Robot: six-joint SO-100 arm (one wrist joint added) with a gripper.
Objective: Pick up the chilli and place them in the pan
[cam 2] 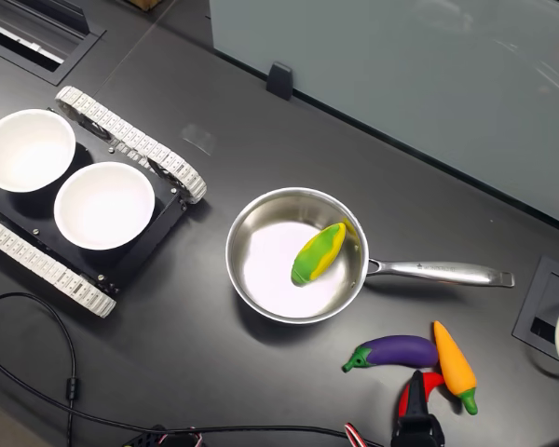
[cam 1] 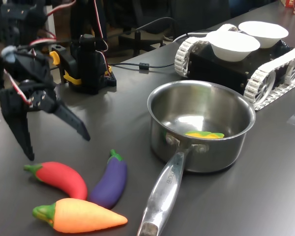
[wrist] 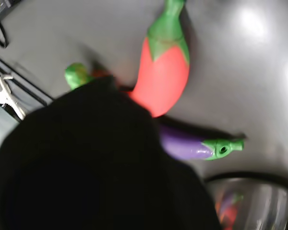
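Observation:
The red chilli (cam 1: 59, 177) lies on the dark table near the first exterior view's lower left, beside the purple aubergine (cam 1: 110, 179) and the orange carrot (cam 1: 83, 216). My gripper (cam 1: 54, 140) hangs just above the chilli's stem end, open, with nothing between its fingers. In the second exterior view the gripper (cam 2: 416, 391) covers most of the chilli (cam 2: 434, 380). In the wrist view a black finger (wrist: 86, 158) leaves most of the chilli and its green stem (wrist: 77, 74) in sight. The steel pan (cam 1: 236, 147) stands apart from them, with a toy corn cob (cam 2: 319, 253) inside.
The pan's long handle (cam 1: 162, 194) points toward the vegetables and ends close to the carrot. A tracked vehicle (cam 1: 275, 69) carrying two white bowls (cam 1: 233, 44) stands behind the pan. A second black arm base (cam 1: 88, 64) and cables sit at the table's back.

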